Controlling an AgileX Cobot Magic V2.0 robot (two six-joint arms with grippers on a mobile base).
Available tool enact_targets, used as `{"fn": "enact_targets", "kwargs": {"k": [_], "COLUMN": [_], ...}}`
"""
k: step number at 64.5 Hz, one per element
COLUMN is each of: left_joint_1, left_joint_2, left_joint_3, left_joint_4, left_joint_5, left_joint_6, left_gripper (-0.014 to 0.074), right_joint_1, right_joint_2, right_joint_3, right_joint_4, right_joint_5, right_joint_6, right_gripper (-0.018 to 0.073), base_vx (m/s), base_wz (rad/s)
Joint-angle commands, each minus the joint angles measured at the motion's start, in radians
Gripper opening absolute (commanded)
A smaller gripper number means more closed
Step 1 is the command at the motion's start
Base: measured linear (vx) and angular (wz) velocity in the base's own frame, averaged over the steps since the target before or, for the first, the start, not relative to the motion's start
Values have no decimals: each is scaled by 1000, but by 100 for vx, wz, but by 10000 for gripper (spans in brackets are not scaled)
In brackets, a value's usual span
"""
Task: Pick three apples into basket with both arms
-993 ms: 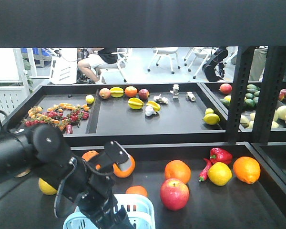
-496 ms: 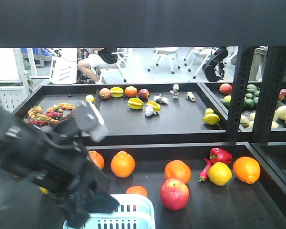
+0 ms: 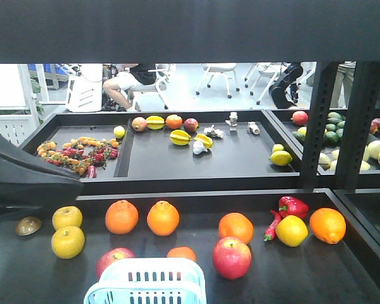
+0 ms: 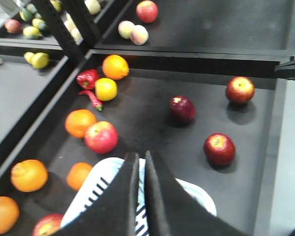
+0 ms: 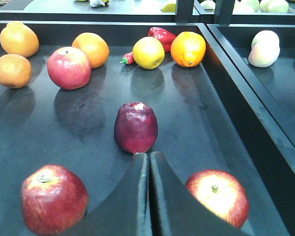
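Note:
The pale basket (image 3: pixel 145 282) stands at the near edge of the front tray, and nothing shows inside it. In the left wrist view my left gripper (image 4: pixel 141 156) is shut and empty above the basket's rim (image 4: pixel 96 179). A pink-red apple (image 3: pixel 232 257) lies right of the basket and another apple (image 3: pixel 114 259) lies left of it. My right gripper (image 5: pixel 148 156) is shut and empty, its tips just short of a dark red apple (image 5: pixel 135 127). A red apple (image 5: pixel 54 198) lies to its left and a red-yellow apple (image 5: pixel 217 196) to its right.
Oranges (image 3: pixel 163 217), yellow fruits (image 3: pixel 67 242), a lemon (image 3: pixel 292 230) and red peppers (image 3: pixel 292 206) lie across the tray. A blurred black part of the left arm (image 3: pixel 25 183) fills the left edge. A raised tray wall (image 3: pixel 209 196) and black shelf posts (image 3: pixel 316 120) stand behind.
The left arm has swung up and off to the left, out of the middle of the front view. It uncovered the yellow fruits, an orange and the apple left of the basket.

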Motion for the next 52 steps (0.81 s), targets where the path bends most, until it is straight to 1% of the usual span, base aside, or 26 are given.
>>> {"fn": "enact_targets", "kwargs": {"k": [1, 12, 22, 25, 27, 29, 31, 37, 40, 41, 44, 46, 48, 50, 51, 52], "left_joint_1": [-5, -5, -5, -5, -5, -5, -5, -5, -5, -5, -5, -5, -5, -5, -5, -5], "left_joint_2": [-20, -20, -20, -20, -20, -20, -20, -20, -20, -20, -20, -20, -20, -20, -20, -20], "left_joint_3": [-28, -28, -28, -28, -28, -28, -28, -28, -28, -28, -28, -28, -28, -28, -28, -28], "left_joint_4": [-5, -7, -7, -7, -7, -7, -8, -8, -8, -8, -8, -8, -8, -8, -8, -8], "left_joint_5": [-62, -52, -51, -51, -51, -51, -51, -51, -51, -51, -51, -51, -51, -50, -50, -50], "left_joint_6": [-8, -8, -8, -8, -8, -8, -8, -8, -8, -8, -8, -8, -8, -8, -8, -8], "left_gripper": [-8, -8, -8, -8, -8, -8, -8, -8, -8, -8, -8, -8, -8, -8, -8, -8], "right_joint_1": [-2, -3, -3, -3, -3, -3, -3, -3, -3, -3, -3, -3, -3, -3, -4, -4], "right_joint_2": [7, 7, 7, 7, 7, 7, 7, 7, 7, 7, 7, 8, 14, 25, 39, 50], "right_joint_3": [-2, -2, -2, -1, -1, -1, -1, -2, -2, -4, -21, -45, -84, -149, -194, -225], "right_joint_4": [-10, -14, -130, -143, -139, -130, -113, 2, 26, 25, 43, 68, 87, 102, 103, 97], "right_joint_5": [-70, -70, -75, -115, -157, -233, -333, -664, -795, -858, -935, -913, -812, -684, -573, -496], "right_joint_6": [0, -3, -74, -83, -79, -71, -49, 60, 61, 48, 7, -1, -1, -2, -10, -20], "right_gripper": [-1, -1, -1, -1, -1, -1, -1, -1, -1, -1, -1, -1, -1, -1, -1, -1], "base_vx": [0, 0, 0, 0, 0, 0, 0, 0, 0, 0, 0, 0, 0, 0, 0, 0], "base_wz": [0, 0, 0, 0, 0, 0, 0, 0, 0, 0, 0, 0, 0, 0, 0, 0]}}
